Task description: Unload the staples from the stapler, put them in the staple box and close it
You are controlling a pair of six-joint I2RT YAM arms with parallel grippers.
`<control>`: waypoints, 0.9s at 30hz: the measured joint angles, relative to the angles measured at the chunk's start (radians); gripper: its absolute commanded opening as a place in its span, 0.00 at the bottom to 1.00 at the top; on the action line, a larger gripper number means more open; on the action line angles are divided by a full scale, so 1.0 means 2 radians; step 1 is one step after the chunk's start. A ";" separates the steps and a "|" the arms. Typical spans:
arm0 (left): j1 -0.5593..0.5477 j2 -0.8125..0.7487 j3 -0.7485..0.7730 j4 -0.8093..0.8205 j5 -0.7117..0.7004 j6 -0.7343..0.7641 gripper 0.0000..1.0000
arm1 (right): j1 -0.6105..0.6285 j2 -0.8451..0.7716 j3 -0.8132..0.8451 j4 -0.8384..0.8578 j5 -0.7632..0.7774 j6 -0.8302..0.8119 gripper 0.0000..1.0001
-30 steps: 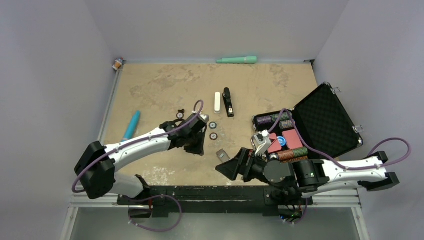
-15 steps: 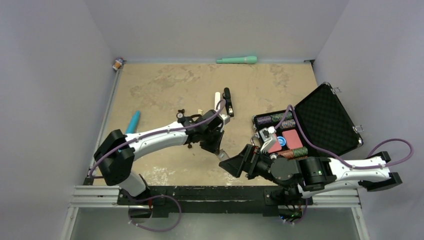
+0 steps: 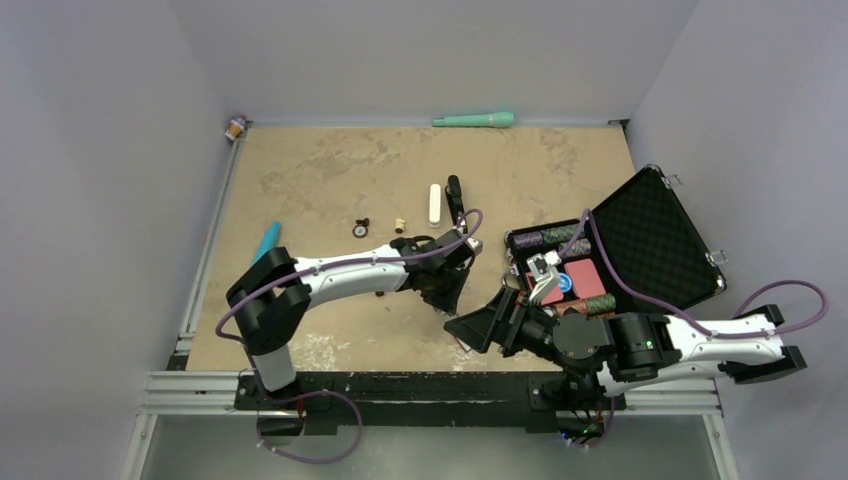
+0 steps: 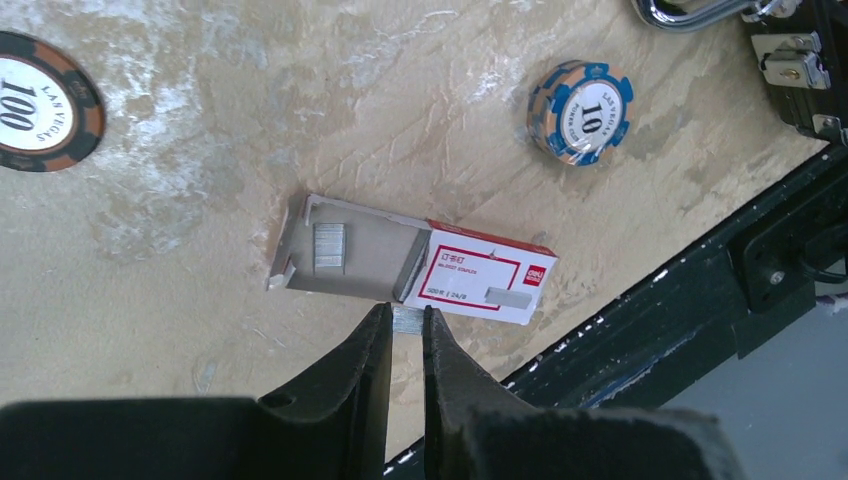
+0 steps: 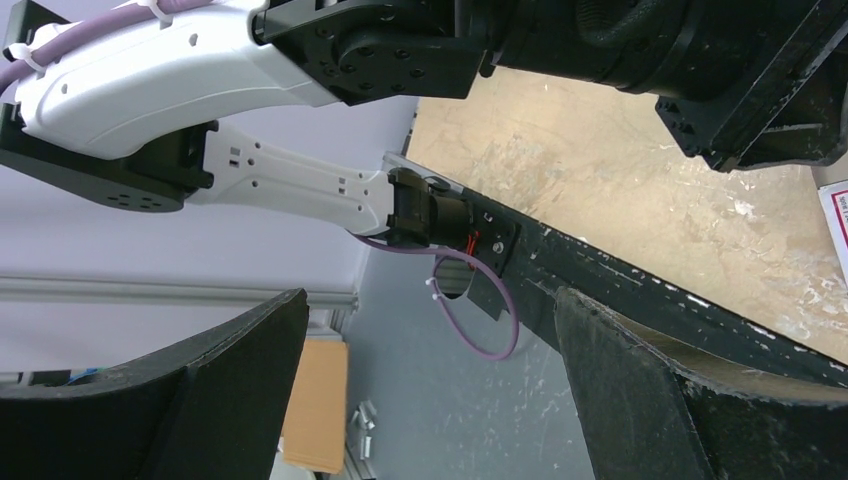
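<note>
Left wrist view looks down past the left gripper (image 4: 405, 325), whose jaws are nearly together and pinch a small silvery strip of staples (image 4: 407, 318) at their tips, right at the near edge of an open staple box (image 4: 480, 282). The box's red and white sleeve lies flat on the table (image 4: 250, 120) with its tray (image 4: 345, 250) slid out to the left, more staples lying in it. A blue poker chip (image 4: 581, 98) lies beyond the box, and a brown chip (image 4: 35, 100) sits far off to the left. From the top view, the stapler (image 3: 456, 198) lies mid-table, just right of a white bar (image 3: 434, 204) and just beyond the left arm's wrist. The right gripper (image 3: 478, 328) hangs near the table's near edge with jaws spread wide, holding nothing, beside the open black case (image 3: 655, 235).
</note>
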 measured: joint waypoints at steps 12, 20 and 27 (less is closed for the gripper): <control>0.000 0.027 0.003 -0.001 -0.027 -0.004 0.13 | 0.000 -0.002 -0.002 -0.002 -0.001 0.000 0.98; 0.000 0.030 0.003 0.001 -0.027 -0.008 0.13 | 0.000 0.001 -0.002 -0.002 -0.001 0.000 0.98; 0.000 0.039 0.003 0.007 -0.027 -0.012 0.14 | 0.000 0.004 -0.002 -0.002 -0.003 0.000 0.98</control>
